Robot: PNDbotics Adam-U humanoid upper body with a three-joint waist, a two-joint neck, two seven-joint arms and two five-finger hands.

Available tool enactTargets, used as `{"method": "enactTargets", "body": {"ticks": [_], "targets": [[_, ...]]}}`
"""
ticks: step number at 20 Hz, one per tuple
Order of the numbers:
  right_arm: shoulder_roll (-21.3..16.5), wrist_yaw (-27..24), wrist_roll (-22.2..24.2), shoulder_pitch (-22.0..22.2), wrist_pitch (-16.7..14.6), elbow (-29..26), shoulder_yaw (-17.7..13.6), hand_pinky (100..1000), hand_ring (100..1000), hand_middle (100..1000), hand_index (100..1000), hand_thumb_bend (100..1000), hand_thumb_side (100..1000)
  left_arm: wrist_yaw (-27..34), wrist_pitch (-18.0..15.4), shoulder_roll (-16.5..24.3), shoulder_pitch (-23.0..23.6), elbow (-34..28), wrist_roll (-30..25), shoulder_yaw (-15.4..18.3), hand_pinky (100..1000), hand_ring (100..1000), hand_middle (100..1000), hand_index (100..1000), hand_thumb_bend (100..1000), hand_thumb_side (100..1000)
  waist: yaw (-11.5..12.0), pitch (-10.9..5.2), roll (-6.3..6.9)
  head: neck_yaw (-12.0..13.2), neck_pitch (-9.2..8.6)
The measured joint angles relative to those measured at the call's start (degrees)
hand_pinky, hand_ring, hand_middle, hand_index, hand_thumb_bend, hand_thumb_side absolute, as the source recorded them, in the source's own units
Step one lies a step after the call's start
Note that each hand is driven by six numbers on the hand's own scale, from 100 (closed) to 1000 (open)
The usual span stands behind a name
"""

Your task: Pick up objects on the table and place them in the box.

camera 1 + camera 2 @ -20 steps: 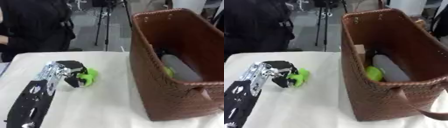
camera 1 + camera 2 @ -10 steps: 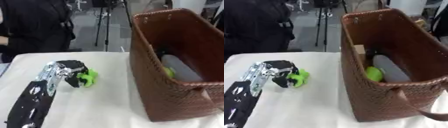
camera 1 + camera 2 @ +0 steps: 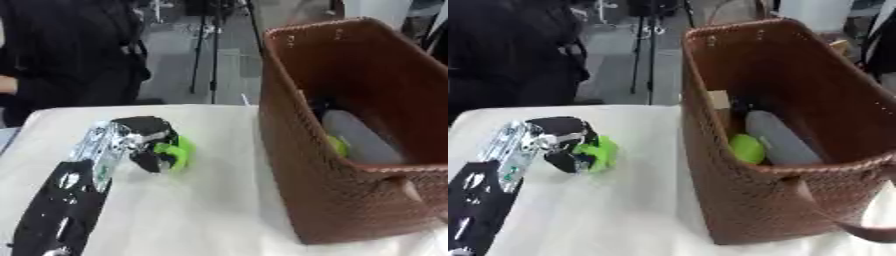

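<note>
My left hand [image 3: 149, 142] comes in from the lower left over the white table [image 3: 192, 210], its fingers curled round a bright green object [image 3: 178, 151]. The hand and object sit left of the tall brown woven basket [image 3: 324, 170], at about table height. Inside the basket lie a yellow-green ball [image 3: 747, 148], a grey oblong item [image 3: 776, 139] and a pale box-like piece [image 3: 718, 100]. My right hand shows in neither view.
The basket takes up the right half of the table, with a strap handle [image 3: 859, 232] at its near right corner. A person in dark clothes [image 3: 79, 55] stands beyond the far left edge. Tripod legs [image 3: 210, 45] stand on the floor behind.
The whole picture has not shifted, so the camera has not moved. My left hand with the green object has stayed nearly in place.
</note>
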Motion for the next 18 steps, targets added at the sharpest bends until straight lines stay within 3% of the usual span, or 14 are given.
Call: {"method": "enactTargets", "body": {"ticks": [1, 18], "targets": [[0.0, -0.1, 0.0, 0.0, 0.0, 0.0, 0.0, 792, 735, 682, 730, 100, 859, 0.0, -0.1, 0.0, 0.0, -0.6, 0.1, 0.0, 385, 384, 382, 553, 100, 257, 0.0, 0.00, 0.00, 0.0, 0.00], [-0.5, -0.8, 0.3, 0.5, -0.3, 0.0, -0.4, 791, 735, 680, 727, 100, 855, 0.8, 0.2, 1.1, -2.0, -12.9, 0.2, -0.9, 360, 378, 380, 550, 100, 246, -0.2, -0.39, 0.20, 0.1, 0.05]]}}
